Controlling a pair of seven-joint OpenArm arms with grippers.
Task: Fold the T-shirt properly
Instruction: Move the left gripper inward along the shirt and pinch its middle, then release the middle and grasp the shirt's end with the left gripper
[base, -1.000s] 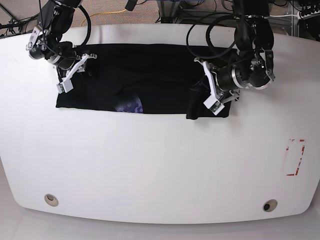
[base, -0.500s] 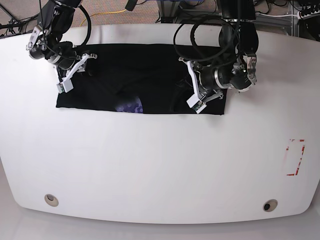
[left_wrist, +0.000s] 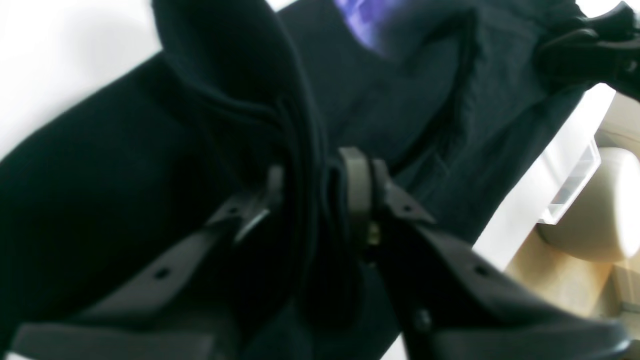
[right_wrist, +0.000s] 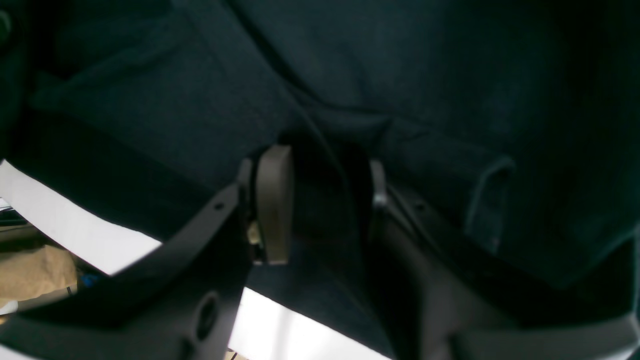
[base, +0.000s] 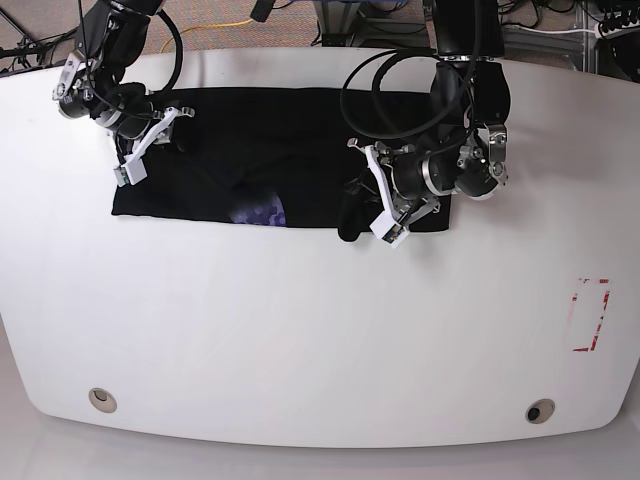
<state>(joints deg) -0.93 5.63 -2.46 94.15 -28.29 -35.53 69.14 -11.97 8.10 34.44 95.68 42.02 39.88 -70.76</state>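
the black t-shirt (base: 300, 150) lies in a long, dark strip across the far part of the white table (base: 300, 330), its blue-purple patch (base: 258, 208) showing near the front edge, toward the robot's right arm. the left gripper (left_wrist: 320, 200) is over the other end of the shirt, its fingertips apart with a raised ridge of black cloth running up between them; i can't tell whether they are pinching it. just beside that gripper a dark flap of cloth pokes out past the shirt's front edge. over at the other end, the right gripper (right_wrist: 327, 200) is down at the shirt, its fingertips spread with creased cloth showing between them, and i can't make out any firm pinch there. the cloth around both is rumpled into folds.
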